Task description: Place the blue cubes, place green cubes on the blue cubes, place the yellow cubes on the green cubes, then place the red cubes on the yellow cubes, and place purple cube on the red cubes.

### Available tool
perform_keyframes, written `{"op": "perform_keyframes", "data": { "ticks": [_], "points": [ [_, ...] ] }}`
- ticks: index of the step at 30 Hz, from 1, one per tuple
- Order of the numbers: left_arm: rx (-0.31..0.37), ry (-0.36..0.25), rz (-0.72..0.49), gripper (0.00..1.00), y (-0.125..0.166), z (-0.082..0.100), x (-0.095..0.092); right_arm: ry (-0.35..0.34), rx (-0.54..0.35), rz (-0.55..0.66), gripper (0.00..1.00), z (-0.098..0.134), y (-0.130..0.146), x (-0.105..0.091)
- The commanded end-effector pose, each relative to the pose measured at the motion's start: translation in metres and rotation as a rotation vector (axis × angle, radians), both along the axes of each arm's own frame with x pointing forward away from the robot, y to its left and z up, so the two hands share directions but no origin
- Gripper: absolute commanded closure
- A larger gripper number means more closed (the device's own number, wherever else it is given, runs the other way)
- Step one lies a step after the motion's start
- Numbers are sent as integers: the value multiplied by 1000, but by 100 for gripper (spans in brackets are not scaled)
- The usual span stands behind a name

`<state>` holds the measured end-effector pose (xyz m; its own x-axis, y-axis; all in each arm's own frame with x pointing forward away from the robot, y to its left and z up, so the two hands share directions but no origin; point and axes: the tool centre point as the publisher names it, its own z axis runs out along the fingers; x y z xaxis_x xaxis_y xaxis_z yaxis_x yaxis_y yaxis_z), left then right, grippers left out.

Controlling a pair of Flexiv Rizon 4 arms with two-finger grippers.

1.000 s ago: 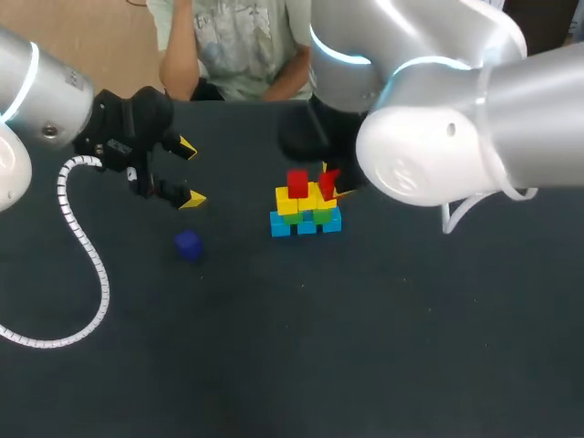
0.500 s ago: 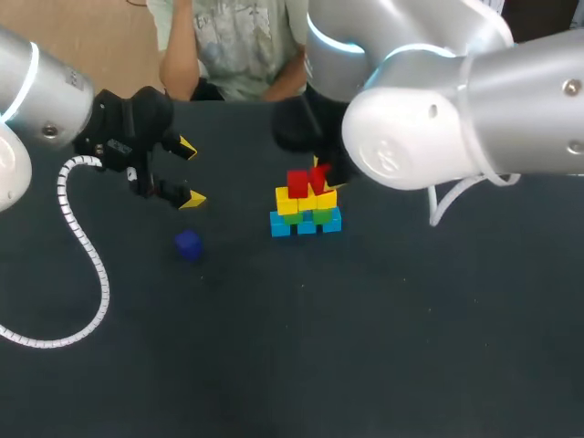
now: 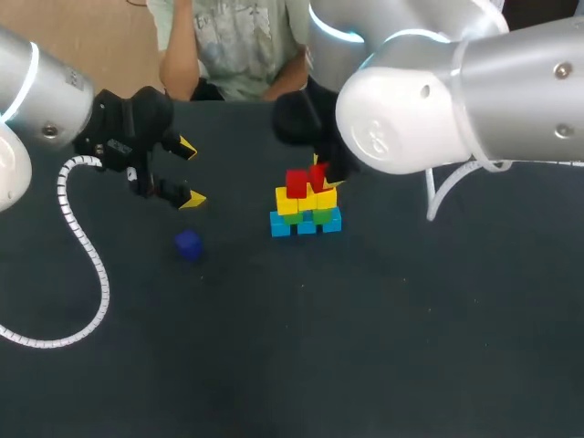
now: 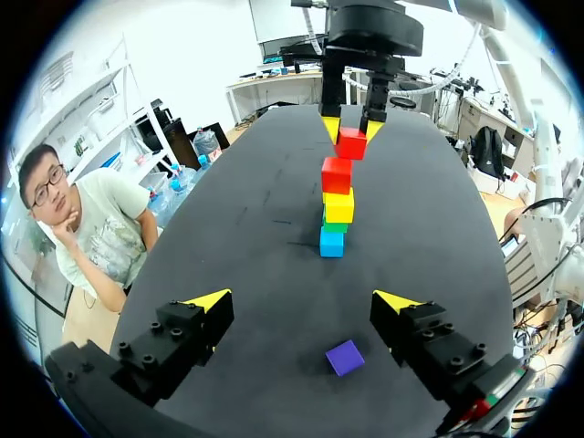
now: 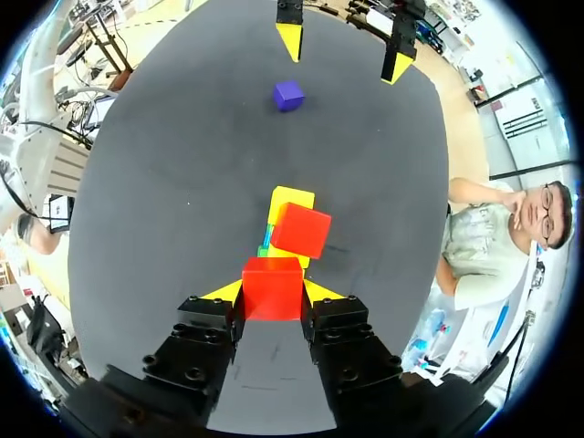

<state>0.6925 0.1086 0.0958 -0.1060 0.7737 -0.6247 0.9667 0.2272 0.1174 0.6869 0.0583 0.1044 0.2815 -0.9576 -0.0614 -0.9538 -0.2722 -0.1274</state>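
A small stack stands mid-table: blue cubes (image 3: 306, 223) at the bottom, green cubes (image 3: 307, 214) on them, yellow cubes (image 3: 305, 199) above. One red cube (image 3: 296, 183) rests on the yellow layer. My right gripper (image 3: 324, 173) is shut on a second red cube (image 5: 272, 287), held just beside the first red cube (image 5: 301, 230) at the top of the stack. The purple cube (image 3: 188, 244) lies alone on the table to the stack's left. My left gripper (image 3: 189, 172) hangs open above and behind the purple cube (image 4: 345, 357), with nothing between its fingers.
The dark table (image 3: 383, 319) carries nothing else. A white coiled cable (image 3: 87, 246) from my left arm hangs over the table's left side. My right arm's large body (image 3: 429, 91) looms over the back right.
My right gripper has carried the red cube a little to the left, closer to the red cube on the stack. The left arm and the purple cube have not moved.
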Motion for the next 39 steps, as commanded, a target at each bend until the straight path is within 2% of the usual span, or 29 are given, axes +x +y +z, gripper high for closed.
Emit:
{"op": "perform_keyframes", "data": {
  "ticks": [1, 21, 39],
  "points": [
    [-3, -1, -3, 0, 1, -1, 1, 5, -3, -4, 100, 0, 0, -1],
    [-3, -1, -3, 0, 1, -1, 1, 32, -15, -14, 100, -5, -3, -5],
    [-3, -1, -3, 0, 1, -1, 1, 64, -8, -48, 100, 3, 0, -10]
  ]
}}
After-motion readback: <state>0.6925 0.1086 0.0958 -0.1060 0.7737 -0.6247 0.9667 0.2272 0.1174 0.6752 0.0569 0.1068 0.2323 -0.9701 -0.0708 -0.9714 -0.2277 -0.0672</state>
